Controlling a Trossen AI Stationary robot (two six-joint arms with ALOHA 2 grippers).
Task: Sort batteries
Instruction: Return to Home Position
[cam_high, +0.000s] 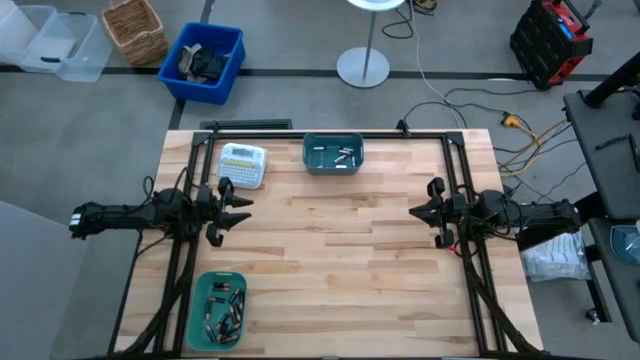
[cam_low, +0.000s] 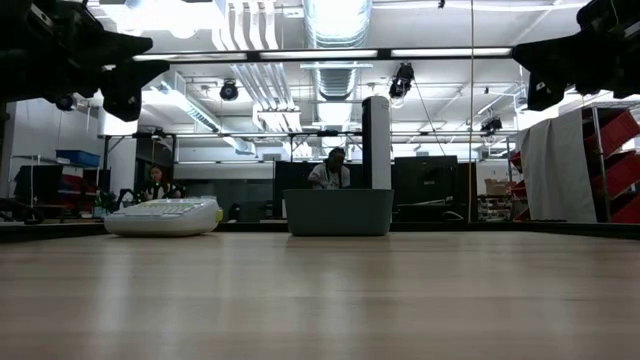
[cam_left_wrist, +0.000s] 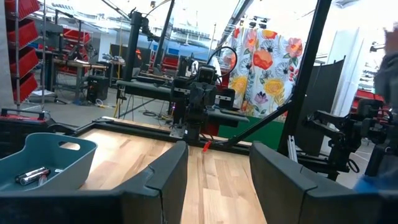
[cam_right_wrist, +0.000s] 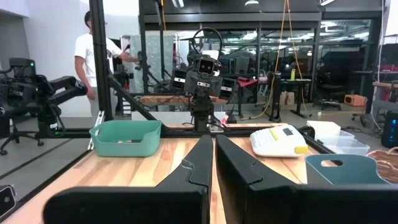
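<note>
We see the left gripper (cam_high: 243, 212) raised above the pale wooden surface (cam_high: 330, 260), fingers spread wide with nothing between them. The right gripper (cam_high: 413, 210) faces it from well apart, fingers drawn nearly together, likewise empty. The small silvery and dark cylindrical batteries (cam_high: 338, 156) lie in the dark teal plastic bin (cam_high: 306, 150), off to the side between the two grippers. More lie in the lighter green plastic bin (cam_high: 194, 310) on the near side of the left gripper, beside its arm. We find none loose (tiny ones could escape us). We judge the left arm the main hazard: the white keypad label-maker (cam_high: 243, 165) sits just beside its gripper, so a wide homeward swing could knock it.
</note>
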